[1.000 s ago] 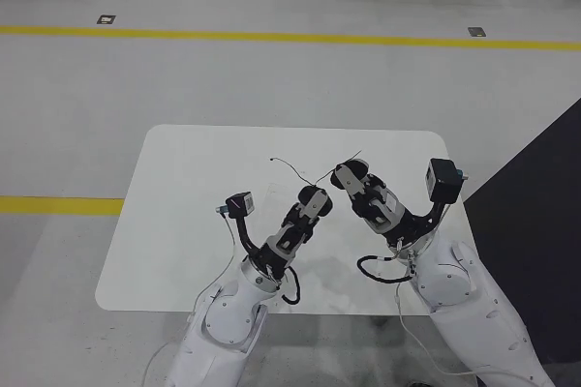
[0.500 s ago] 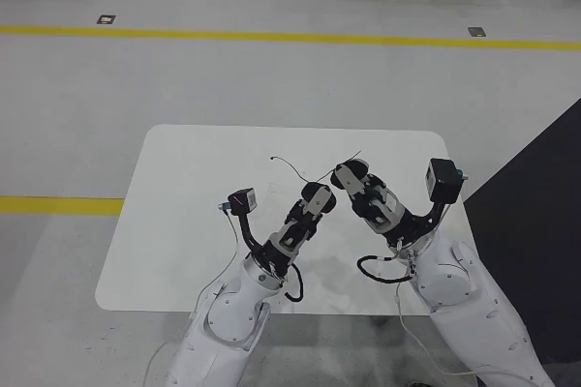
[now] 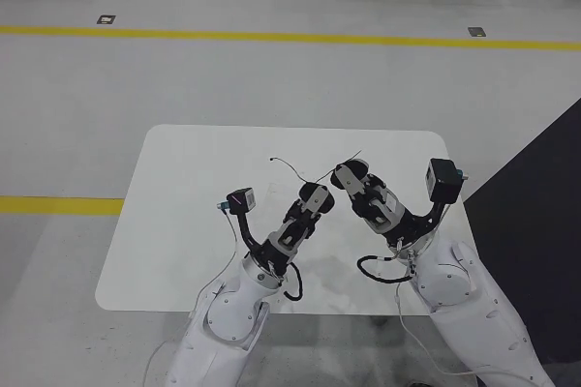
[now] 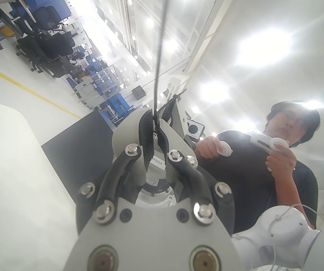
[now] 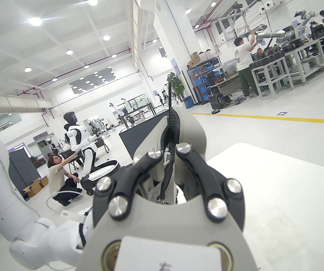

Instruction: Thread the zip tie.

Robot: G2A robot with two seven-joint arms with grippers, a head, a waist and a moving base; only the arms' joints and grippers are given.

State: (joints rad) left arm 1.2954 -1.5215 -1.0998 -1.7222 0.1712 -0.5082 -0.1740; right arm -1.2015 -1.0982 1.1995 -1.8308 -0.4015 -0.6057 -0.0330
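A thin black zip tie point(image 3: 289, 166) hangs above the middle of the white table point(image 3: 194, 193), held between both grippers. My left gripper point(image 3: 315, 191) is shut on the zip tie; in the left wrist view the strap point(image 4: 160, 43) rises straight out from between the closed fingertips of that gripper point(image 4: 154, 117). My right gripper point(image 3: 341, 175) sits close beside it, a little farther back, and is also shut on the tie. In the right wrist view a short black end of the zip tie point(image 5: 168, 97) sticks out past the right gripper point(image 5: 171, 114). One free end curls toward the far left.
A dark panel point(image 3: 552, 213) stands just off the table's right edge. A black cable loop point(image 3: 378, 271) hangs at the wrist of the right arm. Bare table surface lies to the left and at the back.
My left gripper has barely moved, but its fingers have closed from slightly open. The right arm has stayed put.
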